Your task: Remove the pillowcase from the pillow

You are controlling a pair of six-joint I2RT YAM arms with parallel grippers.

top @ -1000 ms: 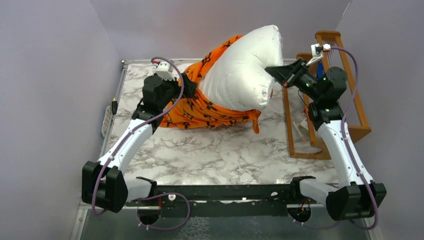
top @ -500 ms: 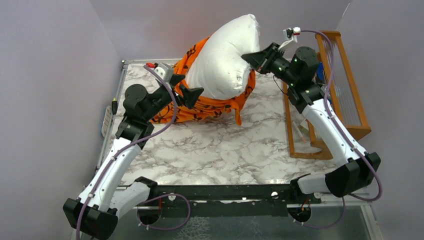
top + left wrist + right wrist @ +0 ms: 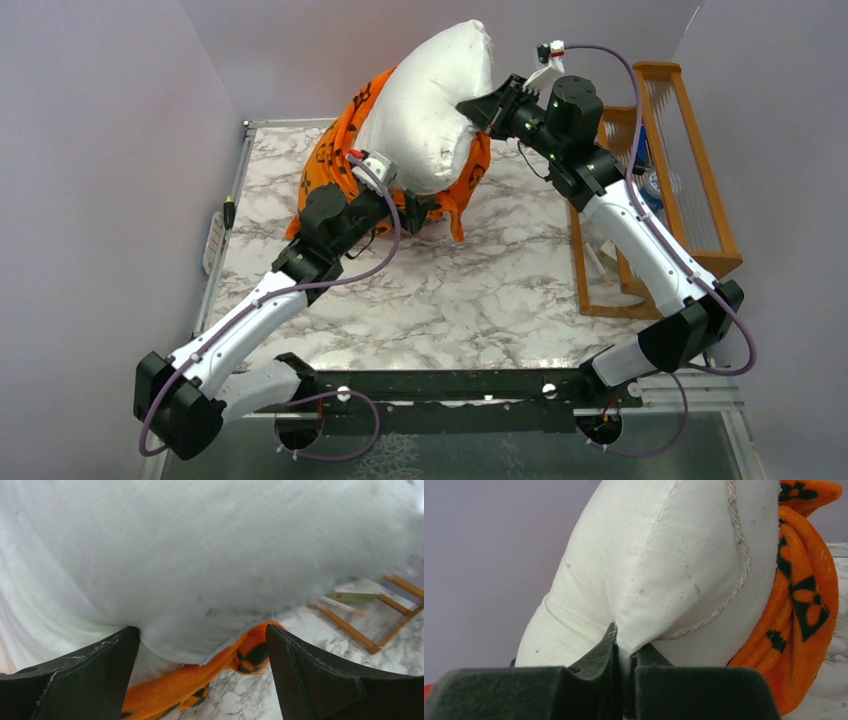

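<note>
The white pillow (image 3: 430, 110) is lifted at the back of the table, its upper half bare. The orange pillowcase (image 3: 335, 165) with black motifs is bunched round its lower part and hangs down to the table. My right gripper (image 3: 472, 104) is shut on a pinch of the pillow (image 3: 664, 565) and holds it up; the pillowcase (image 3: 804, 605) shows at the right of that view. My left gripper (image 3: 425, 208) is open just under the pillow (image 3: 200, 555). The pillowcase edge (image 3: 200, 677) lies between its fingers, not gripped.
A wooden rack (image 3: 655, 190) stands along the right edge of the marble table (image 3: 450, 300), with small items in it (image 3: 350, 597). Purple walls close in the left and back. A white object (image 3: 214, 245) lies off the left edge.
The right gripper has carried the pillow back and to the left. The left arm has swung right and forward, and its open gripper has come under the pillow at the pillowcase edge.
</note>
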